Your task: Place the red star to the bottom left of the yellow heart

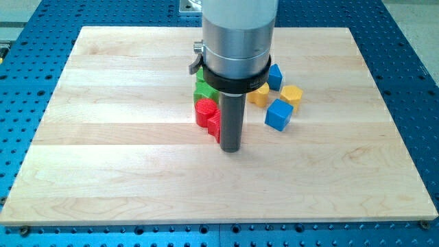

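Red star (212,123) sits near counter (103,137) centre, touching our tip (230,149). No fingers: bare rod. We judge it light, rigid, slippery; push its flat side toward yellow heart (259,95).

The arm hangs upright from the view's top, my tip (230,149) down near the board's middle.

Wooden board (123,137) on blue perforated table (34,27). Red blocks (204,112), green block (202,88), yellow blocks (291,94), blue blocks (279,114) clustered mid-board
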`<action>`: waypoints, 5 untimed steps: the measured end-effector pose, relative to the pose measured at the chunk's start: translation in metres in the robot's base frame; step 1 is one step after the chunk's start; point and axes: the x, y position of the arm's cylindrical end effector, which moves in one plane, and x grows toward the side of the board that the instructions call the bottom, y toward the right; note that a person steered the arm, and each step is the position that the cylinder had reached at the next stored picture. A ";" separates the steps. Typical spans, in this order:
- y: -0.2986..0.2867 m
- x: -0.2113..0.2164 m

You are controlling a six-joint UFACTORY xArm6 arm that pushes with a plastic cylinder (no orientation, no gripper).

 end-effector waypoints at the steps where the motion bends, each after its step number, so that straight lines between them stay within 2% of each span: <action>1: -0.011 0.001; 2: -0.058 0.001; 3: -0.081 0.001; 4: -0.079 0.001; 5: -0.043 -0.013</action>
